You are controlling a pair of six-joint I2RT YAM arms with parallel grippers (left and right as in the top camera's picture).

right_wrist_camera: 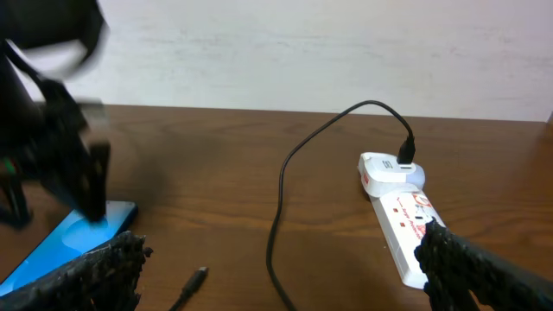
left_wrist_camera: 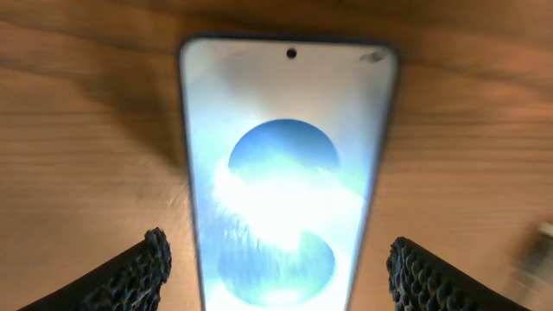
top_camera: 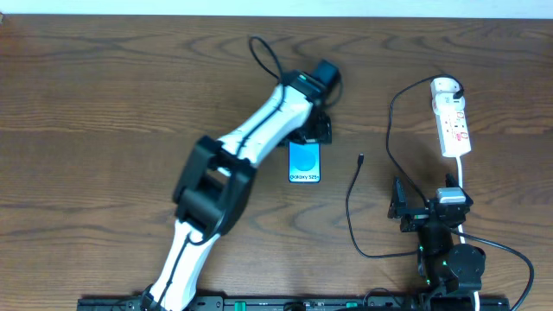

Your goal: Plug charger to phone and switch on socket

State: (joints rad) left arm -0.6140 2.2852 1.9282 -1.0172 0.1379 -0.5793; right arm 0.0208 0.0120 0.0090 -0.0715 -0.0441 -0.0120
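On the wooden surface (top_camera: 104, 86) your left gripper (left_wrist_camera: 278, 259) hovers open over the phone (top_camera: 304, 161) to steady it; your right gripper (right_wrist_camera: 281, 250), open and empty, must next fetch the charger (top_camera: 360, 159) tip.

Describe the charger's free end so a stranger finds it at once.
On the table, look between the blue-screened phone and the white power strip. A black plug tip lies there, ending a thin black cable; the strip's cord is white.
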